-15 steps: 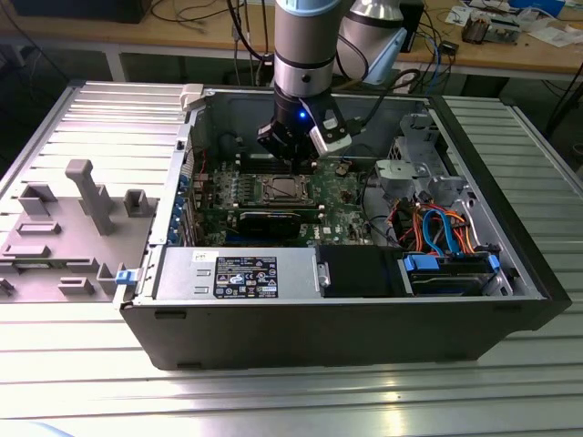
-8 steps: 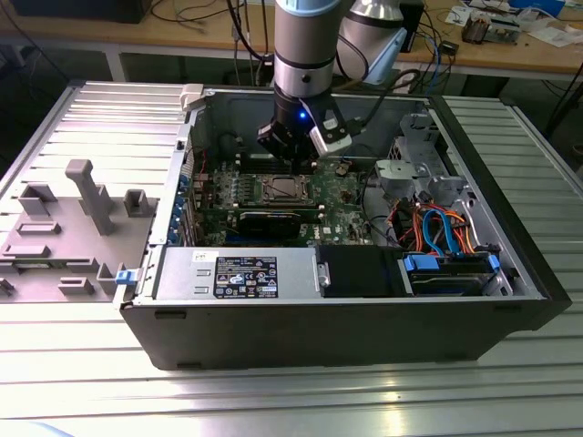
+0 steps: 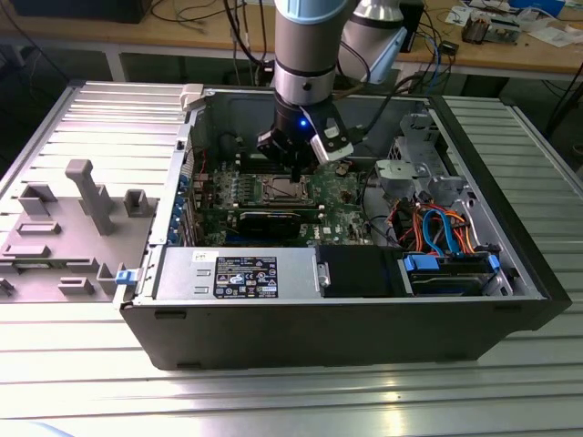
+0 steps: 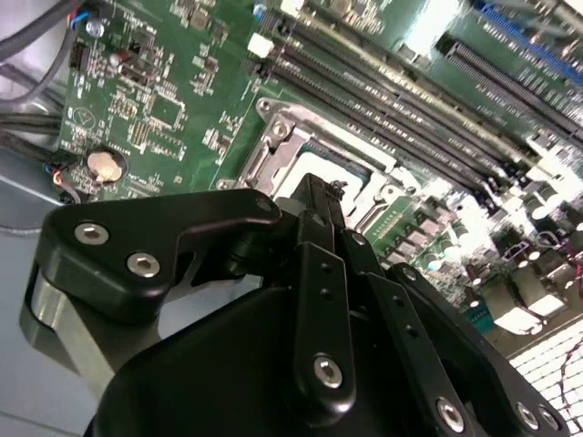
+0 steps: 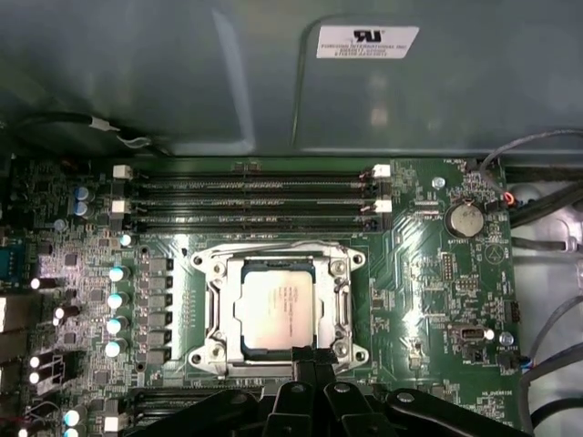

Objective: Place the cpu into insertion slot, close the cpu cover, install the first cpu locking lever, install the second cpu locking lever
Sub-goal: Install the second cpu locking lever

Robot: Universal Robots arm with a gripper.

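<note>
In the first wrist view the cpu (image 5: 278, 309) lies flat in the insertion slot (image 5: 276, 360), silvery top up. The cpu cover (image 5: 217, 309), a silver frame, lies down around it. A thin wire lever (image 5: 273, 247) runs along the socket's side toward the memory slots. My gripper (image 5: 305, 355) is shut, its black fingertips pressed together at the socket's edge with nothing visible between them. The second wrist view has the gripper (image 4: 316, 188) just over the cover's rim (image 4: 273, 146). From the exterior view, the gripper (image 3: 295, 170) hangs inside the open case right above the socket (image 3: 278, 189).
Memory slots (image 5: 255, 196) lie beside the socket and a coin battery (image 5: 466, 218) sits close by. The case holds a power supply (image 3: 239, 273), a drive cage (image 3: 451, 273) and coloured cables (image 3: 435, 228). A grey fixture (image 3: 64, 228) stands outside at the exterior view's left.
</note>
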